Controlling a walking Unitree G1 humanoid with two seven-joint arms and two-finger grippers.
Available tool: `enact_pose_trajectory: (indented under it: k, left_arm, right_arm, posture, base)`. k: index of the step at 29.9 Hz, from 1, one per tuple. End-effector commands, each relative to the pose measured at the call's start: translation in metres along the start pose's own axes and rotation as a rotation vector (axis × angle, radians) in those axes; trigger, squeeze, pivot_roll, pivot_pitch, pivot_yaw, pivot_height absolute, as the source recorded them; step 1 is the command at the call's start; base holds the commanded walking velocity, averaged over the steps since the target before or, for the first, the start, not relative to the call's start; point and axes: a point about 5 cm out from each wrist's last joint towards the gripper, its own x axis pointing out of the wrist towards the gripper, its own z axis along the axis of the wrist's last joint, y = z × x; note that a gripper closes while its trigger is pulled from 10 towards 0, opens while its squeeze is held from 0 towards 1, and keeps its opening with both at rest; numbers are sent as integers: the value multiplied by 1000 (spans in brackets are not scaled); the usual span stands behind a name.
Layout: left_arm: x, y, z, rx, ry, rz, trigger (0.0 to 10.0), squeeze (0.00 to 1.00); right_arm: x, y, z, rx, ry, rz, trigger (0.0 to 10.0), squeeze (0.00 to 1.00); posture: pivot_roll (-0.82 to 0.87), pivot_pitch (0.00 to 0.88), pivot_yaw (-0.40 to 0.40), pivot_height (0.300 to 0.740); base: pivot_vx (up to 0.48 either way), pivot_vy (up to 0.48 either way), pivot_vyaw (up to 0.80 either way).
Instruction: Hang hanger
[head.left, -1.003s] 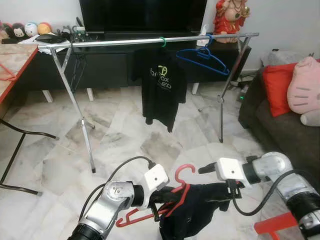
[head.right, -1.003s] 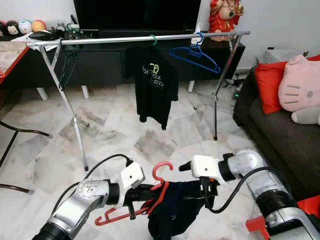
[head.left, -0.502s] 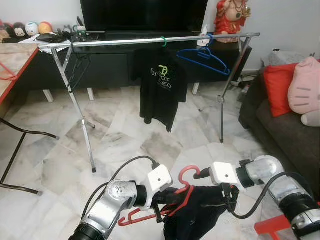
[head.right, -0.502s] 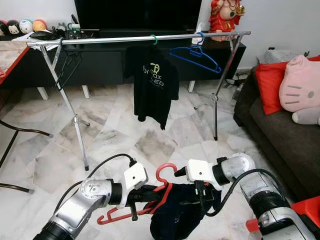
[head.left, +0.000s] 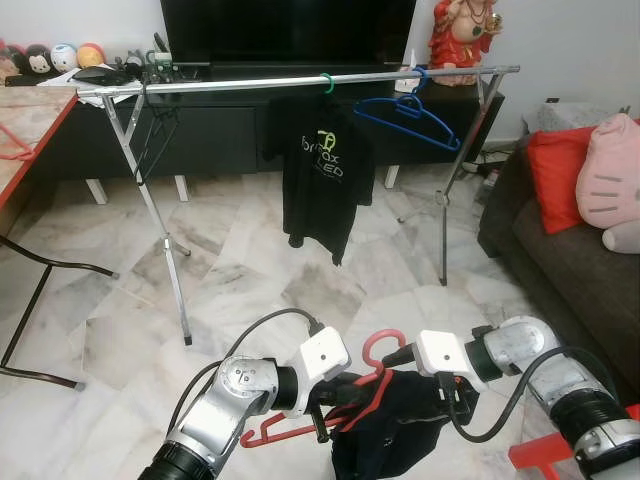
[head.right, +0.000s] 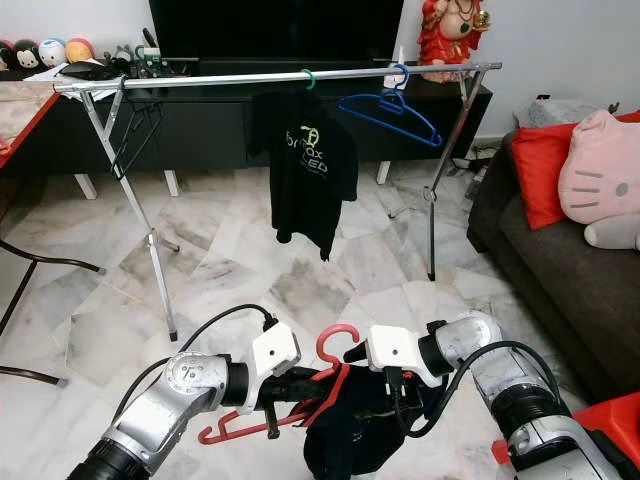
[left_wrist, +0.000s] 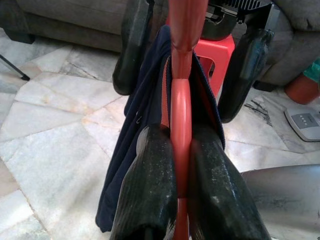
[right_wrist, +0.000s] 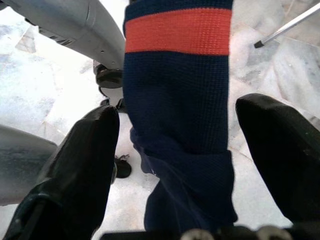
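Hanging not yet done: left gripper (left_wrist: 175, 150) pinching red hanger (head.left: 345, 400), low, well short of rail (head.left: 300, 82); right gripper (right_wrist: 190, 145) spread, straddling dark garment (right_wrist: 180, 115) draping just beyond.

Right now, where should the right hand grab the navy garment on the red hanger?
Take the navy garment on the hanging fold below its orange band, coming from the right, away from the left hand clamping the red hanger. The right hand is open around it.

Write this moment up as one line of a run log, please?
left end effector: shut on red hanger | right end effector: open around dark garment on hanger | clothes rail: ahead, not yet reached
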Motion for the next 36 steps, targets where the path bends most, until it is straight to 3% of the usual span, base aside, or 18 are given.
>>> enact_pose_trajectory:
  k: [1,2,36]
  left_arm:
    - [5,-1,18,52,-50,-24,10000,0]
    - [5,-2,18,53,-49,-26,10000,0]
    - [5,-8,25,94,-57,-51,10000,0]
  right_arm:
    - [-1,-1,2,0,-1,15,6510,0]
    - [-1,-1,2,5,-4,15,275,0]
    - [8,19,-2,48,-17,128,0,0]
  posture:
    - [6,0,-92,740]
    - [4,0,-91,740]
    - [-4,0,-55,740]
  base:
    - [0,0,0]
    - [0,0,0]
    - [0,0,0]
